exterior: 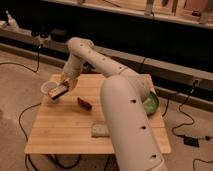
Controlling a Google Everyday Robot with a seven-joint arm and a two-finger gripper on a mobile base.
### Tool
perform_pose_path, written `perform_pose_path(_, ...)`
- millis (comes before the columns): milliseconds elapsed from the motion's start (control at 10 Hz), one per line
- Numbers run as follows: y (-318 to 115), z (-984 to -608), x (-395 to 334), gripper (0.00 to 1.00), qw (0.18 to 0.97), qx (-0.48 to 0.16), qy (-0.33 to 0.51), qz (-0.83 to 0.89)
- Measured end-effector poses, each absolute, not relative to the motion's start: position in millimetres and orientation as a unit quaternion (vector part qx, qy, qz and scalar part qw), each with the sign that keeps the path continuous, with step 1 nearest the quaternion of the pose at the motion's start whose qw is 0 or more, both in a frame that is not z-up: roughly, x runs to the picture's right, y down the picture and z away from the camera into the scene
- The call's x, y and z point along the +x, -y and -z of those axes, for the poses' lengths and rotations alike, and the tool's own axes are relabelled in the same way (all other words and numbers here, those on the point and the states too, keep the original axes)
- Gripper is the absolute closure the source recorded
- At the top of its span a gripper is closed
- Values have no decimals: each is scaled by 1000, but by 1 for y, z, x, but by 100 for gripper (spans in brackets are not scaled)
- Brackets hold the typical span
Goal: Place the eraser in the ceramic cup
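The eraser (57, 92), a flat block with a pale and orange face and a dark edge, is held tilted in my gripper (62, 88). The gripper hangs over the table's far left corner at the end of the white arm (87, 55). The ceramic cup (47, 88), small and white, stands at that corner. The eraser's lower end overlaps the cup's right rim in the camera view; I cannot tell whether it touches the cup or is inside it.
The wooden table (65, 132) also holds a small red-brown oblong thing (83, 103) near its middle and a pale grey-white pad (99, 130) toward the front. A green bowl (152, 104) sits at the right edge, partly behind my arm. Cables lie on the floor around the table.
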State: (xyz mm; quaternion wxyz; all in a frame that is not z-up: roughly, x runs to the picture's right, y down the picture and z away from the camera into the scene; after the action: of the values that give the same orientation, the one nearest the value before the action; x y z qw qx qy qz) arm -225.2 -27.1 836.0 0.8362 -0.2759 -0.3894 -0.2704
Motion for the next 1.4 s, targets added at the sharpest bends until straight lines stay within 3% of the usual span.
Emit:
perform_pose_path(600, 16, -849, -240, 100, 896, -291, 327, 71)
perform_pose_path(1100, 29, -827, -243, 100, 896, -285, 335, 54)
perform_pose_path(1200, 29, -827, -246, 98, 894, -288, 340, 58)
perform_pose_path(1400, 35, -827, -257, 82, 887, -285, 356, 68)
